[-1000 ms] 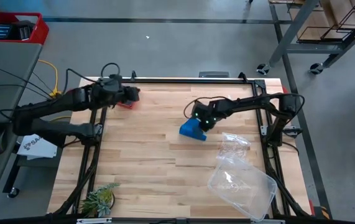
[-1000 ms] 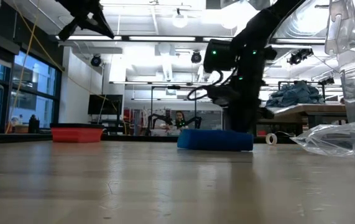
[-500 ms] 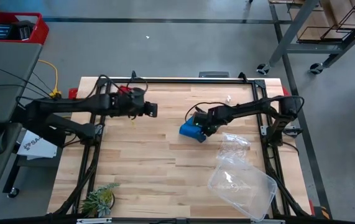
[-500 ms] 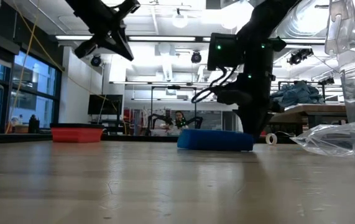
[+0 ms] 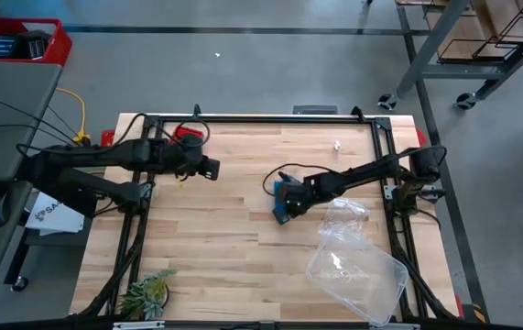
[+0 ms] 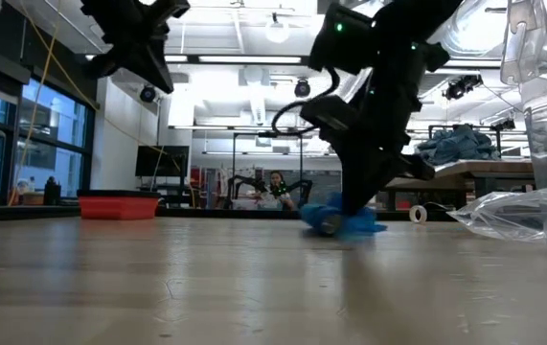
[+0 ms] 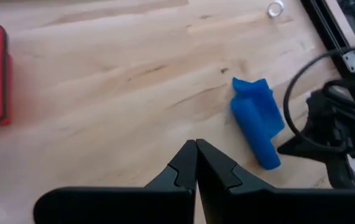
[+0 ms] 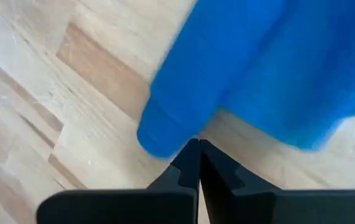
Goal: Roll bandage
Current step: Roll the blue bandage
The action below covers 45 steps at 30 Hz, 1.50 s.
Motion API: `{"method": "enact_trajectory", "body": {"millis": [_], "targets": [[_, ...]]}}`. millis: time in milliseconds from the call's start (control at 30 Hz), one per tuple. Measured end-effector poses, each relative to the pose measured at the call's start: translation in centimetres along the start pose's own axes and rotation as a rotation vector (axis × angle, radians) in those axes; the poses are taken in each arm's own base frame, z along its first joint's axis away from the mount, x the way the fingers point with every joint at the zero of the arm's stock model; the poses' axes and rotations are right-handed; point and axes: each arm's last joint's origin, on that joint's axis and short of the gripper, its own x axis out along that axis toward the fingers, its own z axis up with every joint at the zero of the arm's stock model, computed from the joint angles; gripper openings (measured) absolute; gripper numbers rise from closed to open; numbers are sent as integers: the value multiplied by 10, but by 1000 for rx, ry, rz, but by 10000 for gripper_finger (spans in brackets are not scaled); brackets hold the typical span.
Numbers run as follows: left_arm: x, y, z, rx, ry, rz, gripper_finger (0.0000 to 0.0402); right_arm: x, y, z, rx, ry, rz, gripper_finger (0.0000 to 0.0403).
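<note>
Right gripper, fingers pressed together, sits low at the bandage, centre frame. Left gripper, also closed, hovers left of centre, near the red tray.

Since a second ago the right claw has slid nearer the counter's middle and front, dragging the bandage from a flat patch into a bunched lump, while the left claw swung out from the red tray, then drew back slightly.

high: overhead | low: table-level | wrists: close, perhaps downward | shared: bandage
</note>
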Motion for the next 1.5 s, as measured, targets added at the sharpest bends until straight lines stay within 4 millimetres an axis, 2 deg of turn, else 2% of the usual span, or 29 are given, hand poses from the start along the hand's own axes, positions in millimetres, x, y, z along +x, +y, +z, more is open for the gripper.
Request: {"method": "enact_trajectory", "body": {"millis": [200,333,467,633,733,1000,1133,1300,1500], "targets": [[-10,5,2,-7,-35,-3,0,-8,-3,0,26,-19,-47,0],[-10,5,2,-28,-43,0,0,-28,-17,6,18,-44,-139,0],[-1,1,1,-45,-29,24,0,-39,-37,23,18,-62,-194,0],[29,-17,-2,-56,31,-29,0,-31,-65,43,35,-33,-184,0],[51,-31,-9,-39,70,-51,0,-21,-78,47,63,1,-138,0],[91,-46,-32,-63,163,-28,0,-13,-81,48,68,-63,-57,0],[99,-49,-38,-69,187,-19,0,-7,-84,49,77,-79,-55,0],[101,-50,-38,-83,184,-35,0,3,-89,51,79,-58,-83,0],[100,-50,-37,-91,186,-34,0,-2,-90,37,93,29,-164,0]]}}
